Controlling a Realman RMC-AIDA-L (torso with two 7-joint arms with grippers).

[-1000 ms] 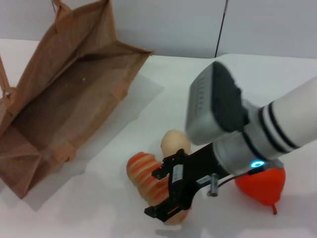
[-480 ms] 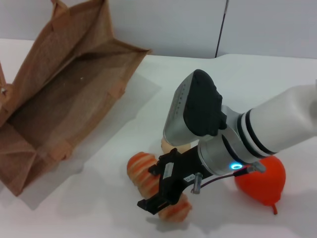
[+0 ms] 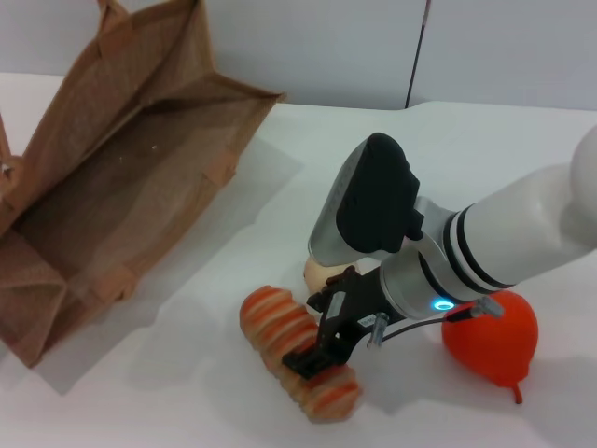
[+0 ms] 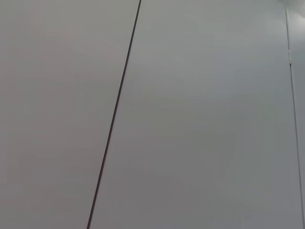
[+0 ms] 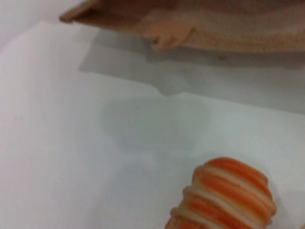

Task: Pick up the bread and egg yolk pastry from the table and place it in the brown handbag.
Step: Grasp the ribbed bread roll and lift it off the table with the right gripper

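- Right gripper (image 3: 322, 359) is down low over the bread (image 3: 297, 353), sitting on its middle-to-near part. I honestly can't tell from here if the fingers are apart or clamped on it, the black tip just overlaps the loaf.
- Bread lies flat on the white table (image 3: 215, 392), running diagonally, striped end closest to the bag still clear of the gripper. My right wrist cam shows that striped end (image 5: 226, 195) with bare table in front of it.
- Pastry (image 3: 319, 275) is just behind the bread, mostly hidden by the arm's wrist; I only see a pale sliver.
- Bag (image 3: 121, 177) is lying open on its side on the robot's left, well apart from the food. Nothing visible inside it. Wrist cam catches its lower edge (image 5: 190, 24).
- There's a red pear-looking fruit (image 3: 492, 338) on the right side, near the arm.
- Left arm isn't in the head view at all; its wrist cam just shows a grey wall (image 4: 190, 119).
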